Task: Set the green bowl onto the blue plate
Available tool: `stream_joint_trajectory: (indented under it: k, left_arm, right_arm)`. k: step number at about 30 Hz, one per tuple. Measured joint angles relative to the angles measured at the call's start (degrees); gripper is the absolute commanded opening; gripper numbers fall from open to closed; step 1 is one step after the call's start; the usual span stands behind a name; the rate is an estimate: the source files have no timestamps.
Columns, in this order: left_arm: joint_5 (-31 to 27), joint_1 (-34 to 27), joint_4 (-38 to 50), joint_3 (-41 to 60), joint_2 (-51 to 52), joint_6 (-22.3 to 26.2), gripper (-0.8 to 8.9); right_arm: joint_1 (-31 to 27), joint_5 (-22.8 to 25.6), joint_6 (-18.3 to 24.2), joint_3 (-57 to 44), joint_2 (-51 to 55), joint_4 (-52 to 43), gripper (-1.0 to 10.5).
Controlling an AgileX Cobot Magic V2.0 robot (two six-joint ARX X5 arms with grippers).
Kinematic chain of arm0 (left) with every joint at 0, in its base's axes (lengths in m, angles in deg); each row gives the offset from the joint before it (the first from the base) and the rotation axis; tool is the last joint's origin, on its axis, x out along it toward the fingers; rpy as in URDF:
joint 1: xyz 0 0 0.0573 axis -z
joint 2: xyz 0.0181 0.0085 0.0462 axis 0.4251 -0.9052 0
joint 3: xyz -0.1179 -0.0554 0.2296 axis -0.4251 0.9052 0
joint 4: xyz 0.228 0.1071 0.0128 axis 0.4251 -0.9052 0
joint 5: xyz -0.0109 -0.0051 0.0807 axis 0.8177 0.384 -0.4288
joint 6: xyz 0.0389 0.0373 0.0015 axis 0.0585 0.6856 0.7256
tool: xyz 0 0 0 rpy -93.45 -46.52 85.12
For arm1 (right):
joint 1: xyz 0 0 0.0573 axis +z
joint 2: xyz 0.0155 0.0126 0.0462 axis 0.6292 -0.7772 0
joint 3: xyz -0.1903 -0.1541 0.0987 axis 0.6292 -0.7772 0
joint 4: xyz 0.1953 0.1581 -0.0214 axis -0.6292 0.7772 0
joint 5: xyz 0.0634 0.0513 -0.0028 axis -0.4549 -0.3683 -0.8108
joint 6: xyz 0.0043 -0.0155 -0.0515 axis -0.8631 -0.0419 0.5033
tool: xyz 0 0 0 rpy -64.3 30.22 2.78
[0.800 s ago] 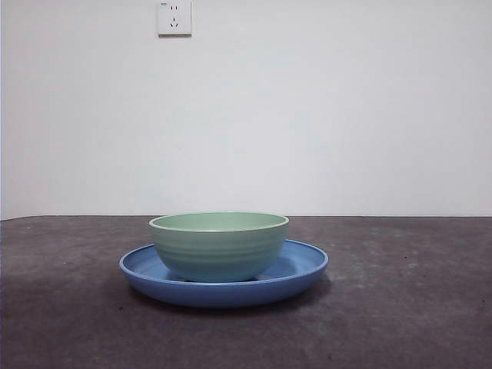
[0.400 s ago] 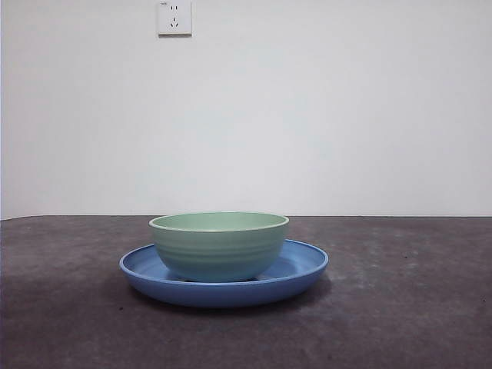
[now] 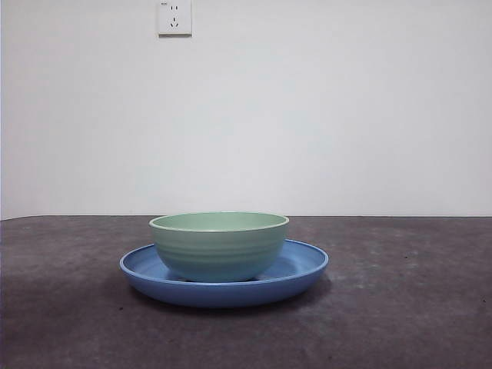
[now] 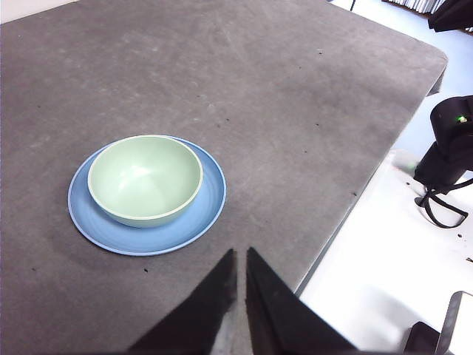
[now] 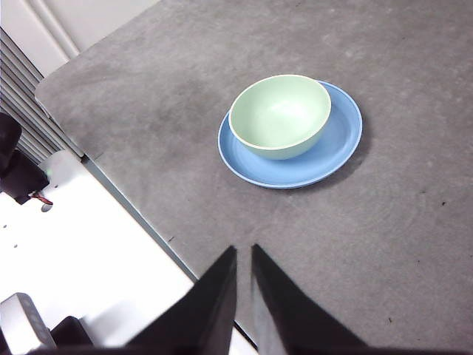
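The pale green bowl [image 3: 220, 246] stands upright inside the blue plate [image 3: 304, 270] on the dark table, a little left of the plate's middle. Both wrist views look down on the pair from a distance: green bowl [image 4: 145, 179] on blue plate [image 4: 207, 211], and green bowl [image 5: 279, 116] on blue plate [image 5: 336, 148]. My left gripper [image 4: 241, 255] is shut and empty, high above the table and well clear of the bowl. My right gripper [image 5: 244, 251] is also shut and empty, raised over the table's edge. Neither arm shows in the front view.
The dark grey table [image 3: 400, 307] runs back to a white wall with a socket [image 3: 174, 17]. The wrist views show the table's edge [image 4: 347, 214] and black gear [image 4: 447, 159] on the white floor beyond it.
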Motion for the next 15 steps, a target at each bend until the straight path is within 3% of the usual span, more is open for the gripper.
stream_joint_trajectory:
  k: [10,15]
  left_arm:
    - [0.0,-0.6,0.0,0.0,0.1,0.0,0.20]
    - [0.0,-8.9,0.9,0.4,0.9,0.9,0.20]
  right_arm:
    - [0.0,0.0,0.0,0.0,0.0,0.0,0.3]
    - [0.0,0.0,0.0,0.0,0.0,0.0,0.3]
